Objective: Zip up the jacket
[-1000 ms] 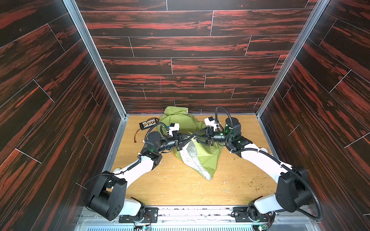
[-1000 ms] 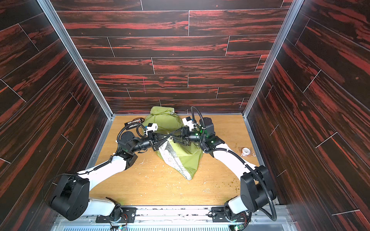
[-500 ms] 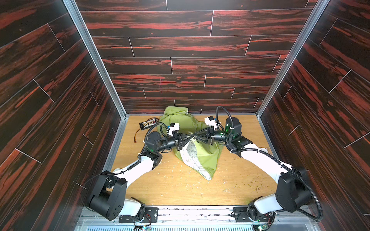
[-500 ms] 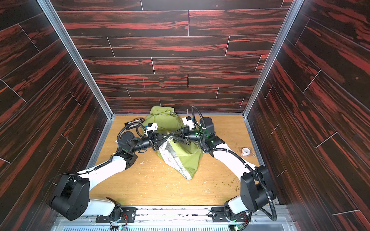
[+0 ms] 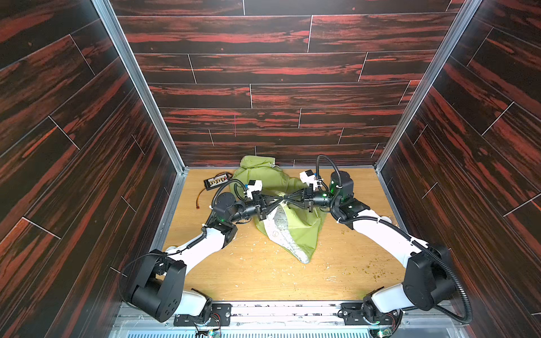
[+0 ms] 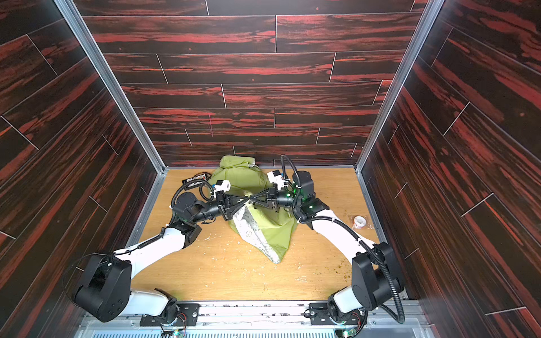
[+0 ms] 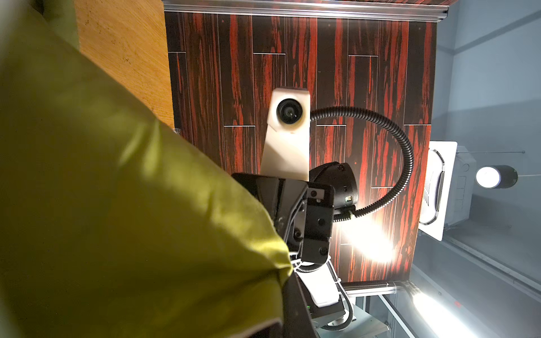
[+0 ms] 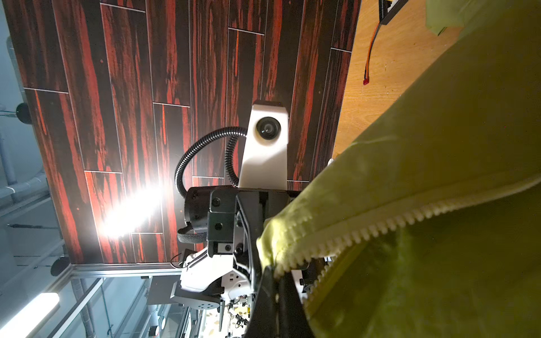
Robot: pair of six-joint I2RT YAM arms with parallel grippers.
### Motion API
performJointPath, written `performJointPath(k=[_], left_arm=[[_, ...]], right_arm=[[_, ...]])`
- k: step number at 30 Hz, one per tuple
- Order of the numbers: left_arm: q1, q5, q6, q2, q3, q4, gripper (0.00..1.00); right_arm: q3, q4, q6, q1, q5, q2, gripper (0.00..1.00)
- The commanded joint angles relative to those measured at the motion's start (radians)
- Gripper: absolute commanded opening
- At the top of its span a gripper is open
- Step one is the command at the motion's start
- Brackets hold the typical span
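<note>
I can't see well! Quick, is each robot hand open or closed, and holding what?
Left gripper: closed, holding the green jacket.
Right gripper: closed on the green jacket's zipper edge.

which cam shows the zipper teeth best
The right wrist view: the zipper teeth run close-up along the green edge, each one distinct. The left wrist view shows only plain fabric of the jacket. In both top views the jacket is too small to make out teeth.

Both top views are bright and sharp. In the wrist views white glare shines on the wall (image 7: 366,240), and the close jacket (image 7: 117,204) looks blurry.
</note>
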Motion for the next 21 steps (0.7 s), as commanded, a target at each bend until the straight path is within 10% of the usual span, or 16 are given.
performJointPath(k=[1,9,15,21], left_arm=[[-0.003,0.007,-0.014,0.004,0.035,0.031,0.00],[-0.005,-0.033,0.056,-0.043,0.038,-0.122,0.56],[-0.067,-0.053,0.248,-0.101,0.070,-0.410,0.59],[-0.084,-0.083,0.228,-0.096,0.062,-0.333,0.56]], right_arm=[[0.031,-0.040,-0.015,-0.003,-0.001,-0.007,0.00],[0.072,-0.129,-0.068,-0.001,0.031,0.003,0.00],[0.083,-0.132,-0.067,-0.001,0.041,0.022,0.00],[0.088,-0.128,-0.061,0.000,0.040,0.031,0.00]])
